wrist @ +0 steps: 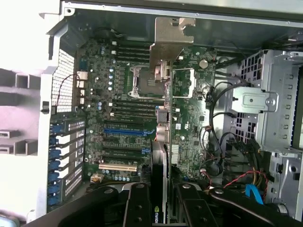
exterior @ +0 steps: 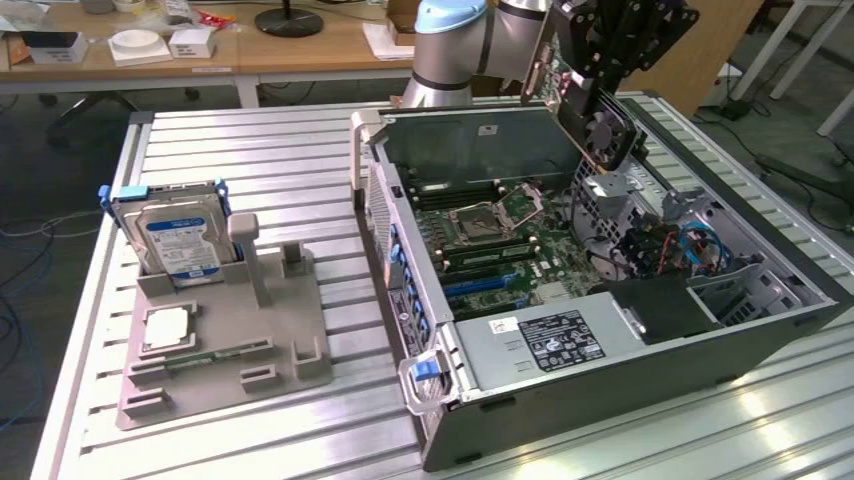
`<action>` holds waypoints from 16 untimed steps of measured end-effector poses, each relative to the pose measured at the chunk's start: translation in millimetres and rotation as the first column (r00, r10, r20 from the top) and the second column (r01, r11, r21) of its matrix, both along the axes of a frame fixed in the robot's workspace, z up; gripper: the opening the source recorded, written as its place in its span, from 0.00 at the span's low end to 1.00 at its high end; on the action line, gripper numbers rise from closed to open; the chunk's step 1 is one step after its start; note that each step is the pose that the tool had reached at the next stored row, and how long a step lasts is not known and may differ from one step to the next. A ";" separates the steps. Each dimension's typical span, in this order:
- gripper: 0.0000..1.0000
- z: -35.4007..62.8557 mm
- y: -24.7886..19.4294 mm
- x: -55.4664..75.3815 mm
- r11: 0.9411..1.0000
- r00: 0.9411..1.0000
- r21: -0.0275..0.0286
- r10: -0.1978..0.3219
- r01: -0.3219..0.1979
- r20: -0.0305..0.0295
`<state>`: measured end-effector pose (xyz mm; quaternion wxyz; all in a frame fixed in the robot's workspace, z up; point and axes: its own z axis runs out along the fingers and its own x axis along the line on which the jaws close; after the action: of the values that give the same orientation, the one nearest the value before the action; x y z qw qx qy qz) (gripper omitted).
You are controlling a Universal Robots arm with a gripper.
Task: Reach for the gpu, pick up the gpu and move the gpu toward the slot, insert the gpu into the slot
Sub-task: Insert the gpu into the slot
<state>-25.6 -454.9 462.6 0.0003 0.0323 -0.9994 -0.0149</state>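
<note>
gpu (exterior: 598, 115) pinched in jaws over open case (exterior: 601, 390) | slot (wrist: 125, 132) on motherboard (wrist: 187, 118) inside case | hard drive (exterior: 180, 235) in holder (exterior: 287, 320)

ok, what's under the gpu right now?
The motherboard, its processor socket and expansion slots lie below the gpu. The strip of board directly beneath the card is covered.

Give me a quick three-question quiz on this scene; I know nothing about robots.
1. True or false: the claw holds the gpu above the open computer case.
2. Where does the hard drive stand? A) in the grey holder B) inside the case
3. Fill in: the gpu is not yet in the motherboard's ____.
Key: 1 true; 2 A; 3 slot.
</note>
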 end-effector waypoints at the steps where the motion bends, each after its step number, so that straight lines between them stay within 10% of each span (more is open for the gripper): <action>1: 0.26 0.0 0.0 0.0 1.000 1.000 0.000 0.008 -0.008 0.000; 16: 0.26 0.0 -1.1 0.0 0.995 0.995 0.000 0.101 -0.101 0.000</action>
<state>-25.6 -456.0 462.5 0.0010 0.0826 -0.9965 -0.0149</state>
